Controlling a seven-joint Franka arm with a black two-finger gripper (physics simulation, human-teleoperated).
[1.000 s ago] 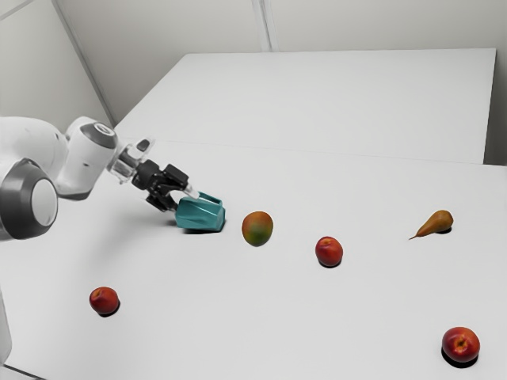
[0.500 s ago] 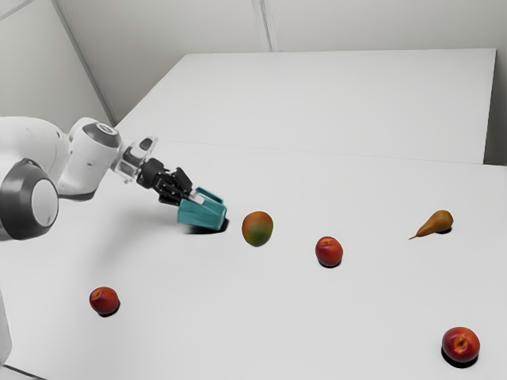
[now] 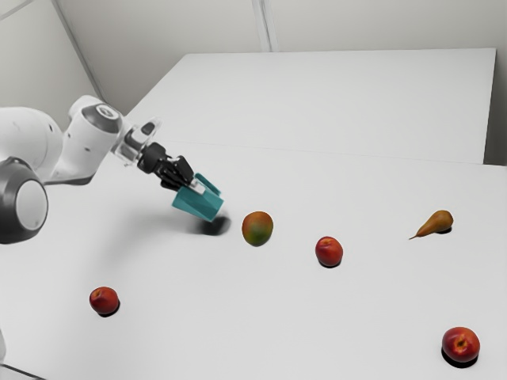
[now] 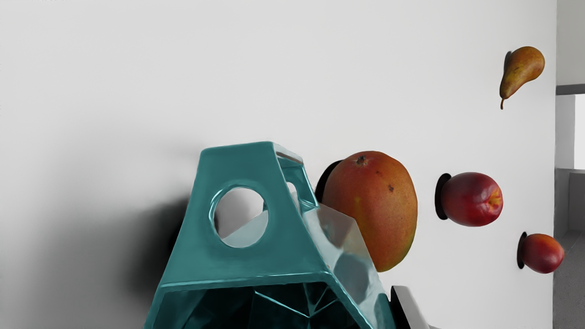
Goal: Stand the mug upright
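Mug lifted — tilted in the hand, dark inside

The wrist view crops the mug (its open end).

Pale grey walls; white table

Mug now above the table
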